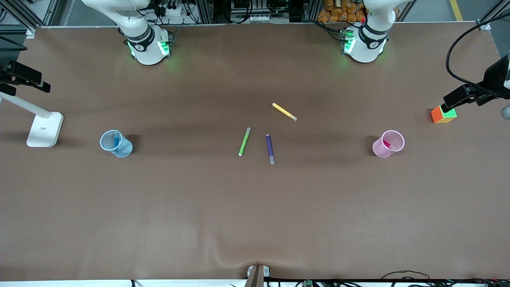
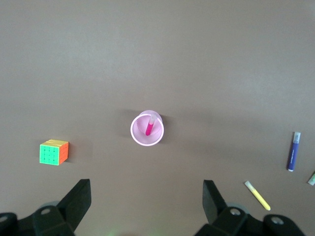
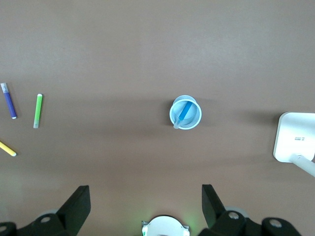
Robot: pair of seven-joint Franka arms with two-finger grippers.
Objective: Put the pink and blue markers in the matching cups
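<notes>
The blue marker (image 1: 116, 139) stands inside the pale blue cup (image 1: 124, 149) toward the right arm's end of the table. Both also show in the right wrist view: the marker (image 3: 185, 111) leans in the cup (image 3: 196, 118). The pink marker (image 1: 388, 144) stands inside the pale pink cup (image 1: 380, 150) toward the left arm's end; the left wrist view shows that marker (image 2: 149, 127) in the cup (image 2: 138, 135). My left gripper (image 2: 146, 183) is open and empty, high over the table near its base. My right gripper (image 3: 145, 187) is open and empty, high over its own end of the table.
A green marker (image 1: 244, 141), a purple marker (image 1: 270, 148) and a yellow marker (image 1: 284, 111) lie mid-table. A colour cube (image 1: 443, 114) sits near the pink cup. A white stand base (image 1: 45, 129) sits near the blue cup.
</notes>
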